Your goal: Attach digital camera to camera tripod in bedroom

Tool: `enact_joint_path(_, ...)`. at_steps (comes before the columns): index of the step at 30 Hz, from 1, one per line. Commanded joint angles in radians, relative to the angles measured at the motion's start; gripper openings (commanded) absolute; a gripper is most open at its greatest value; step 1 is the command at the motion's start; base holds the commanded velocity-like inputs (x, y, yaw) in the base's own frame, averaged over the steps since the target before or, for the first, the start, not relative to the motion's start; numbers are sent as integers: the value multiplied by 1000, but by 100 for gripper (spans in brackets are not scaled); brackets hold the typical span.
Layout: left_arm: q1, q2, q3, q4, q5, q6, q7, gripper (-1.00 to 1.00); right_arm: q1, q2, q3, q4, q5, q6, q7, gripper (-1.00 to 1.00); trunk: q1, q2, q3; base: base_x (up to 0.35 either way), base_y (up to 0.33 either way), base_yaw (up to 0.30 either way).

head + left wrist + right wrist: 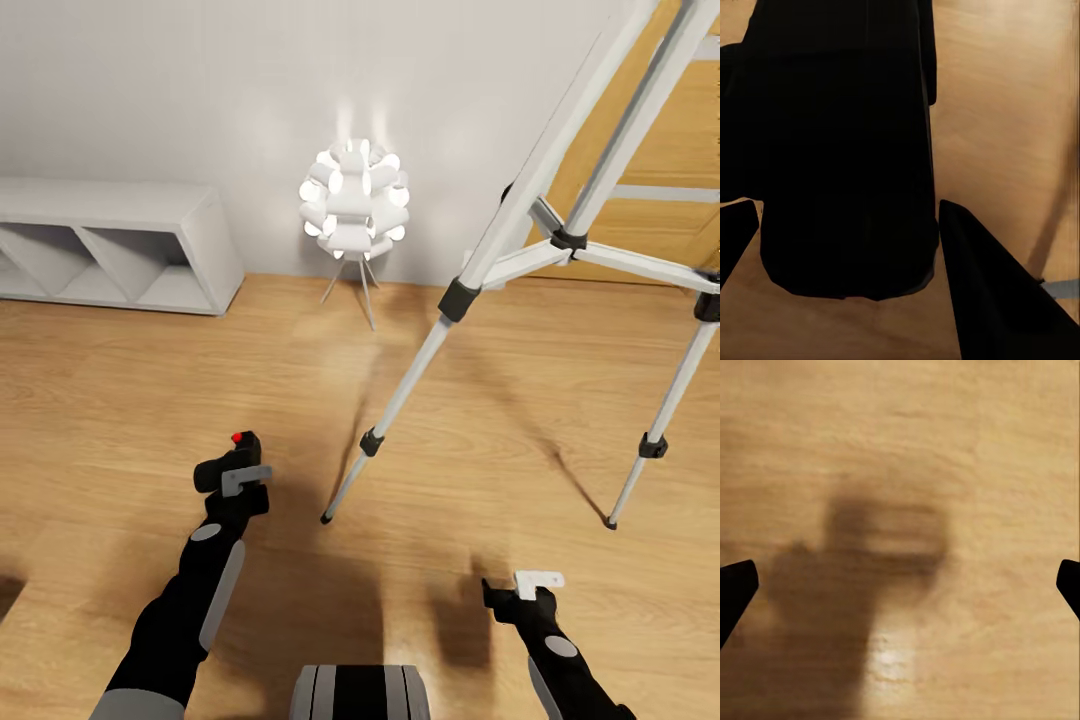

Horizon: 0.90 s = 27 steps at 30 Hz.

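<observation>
— While the robot stands this close, what do you make of its hands?

— Nearest us, the right gripper [522, 586] hangs low over the wood floor [120, 400], fingers spread wide with nothing between them; its own camera sees only bare boards and its shadow. A little further out, the left gripper [235, 480] is clamped on the camera [240, 452], a small black box with a red spot on top. From the left wrist, the camera's dark body [844, 150] sits squarely between the two fingers [997, 300].

— And the tripod?

— Beyond the hands and off to the robot's right. I see silver legs with black joints, the nearest foot [327, 519] planted on the floor just to the right of the left hand, another foot further right. The tripod [560, 240] rises out of the top of the picture, so its head is hidden from the robot just now.

— So what would make this step go well?

— I'd say it needs to look up first and find the head before lifting. Then raise the camera steadily, keeping it level with the red spot upward, and swing clear of that near leg; a knock could shift the stand.

— Anything behind?

— A glowing white lamp [353, 200] on thin legs by the grey wall, white shelves [120, 250] to the left, a wooden door [670, 150] behind the tripod.
</observation>
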Motion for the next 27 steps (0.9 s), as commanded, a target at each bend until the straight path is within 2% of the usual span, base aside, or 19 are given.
enact_joint_path(1, 2, 3, 0, -5, 17, 6, 3, -100, 0, -2, -1, -4, 7, 4, 24, 100, -1, 0, 3, 0, 0, 0)
enact_joint_path(2, 9, 12, 0, -14, 39, 8, 2, -100, 1, -11, -3, -9, 6, 11, 84, 100, -1, 0, 7, 0, 0, 0)
enact_joint_path(6, 43, 32, -1, -42, 88, 12, 0, -100, 3, -49, -6, -17, -3, 48, 237, 100, -3, 1, 23, 0, 0, 0)
enact_joint_path(7, 69, 43, -1, -60, 117, 13, 0, -100, 4, -73, -7, -19, -5, 78, 329, 100, -3, 1, 27, 0, 0, 0)
enact_joint_path(8, 83, 48, -1, -69, 134, 13, -1, -100, 4, -85, -8, -20, -6, 95, 378, 100, -4, 2, 30, 0, 0, 0)
enact_joint_path(9, 138, 65, -1, -94, 206, 12, -11, -100, 5, -123, -19, -22, -8, 159, 573, 100, -4, 2, 34, 0, 0, 0)
enact_joint_path(13, 181, 85, -1, -102, 271, 9, -32, -100, 5, -141, -63, -22, -9, 197, 721, 100, -6, 3, 50, 0, 0, 0)
enact_joint_path(14, 200, 94, -1, -99, 297, 6, -49, -100, 5, -146, -94, -23, -7, 205, 769, 100, -6, 3, 54, 0, 0, 0)
enact_joint_path(17, 225, 103, -1, -88, 330, 2, -79, -100, 5, -150, -133, -23, -6, 213, 811, 100, -8, 4, 65, 0, 0, 0)
enact_joint_path(21, 257, 107, -2, -50, 366, -7, -122, -100, 5, -153, -168, -23, -3, 219, 842, 100, -10, 5, 81, 0, 0, 0)
enact_joint_path(23, 263, 106, -2, -23, 377, -12, -132, -100, 5, -154, -174, -23, -3, 220, 847, 100, -10, 5, 88, 0, 0, 0)
enact_joint_path(25, 271, 105, -3, 58, 391, -32, -144, -100, 5, -154, -180, -23, 0, 222, 852, 100, -11, 6, 96, 0, 0, 0)
enact_joint_path(27, 273, 105, -3, 95, 395, -51, -148, -100, 5, -154, -181, -23, 1, 223, 853, 100, -12, 6, 104, 0, 0, 0)
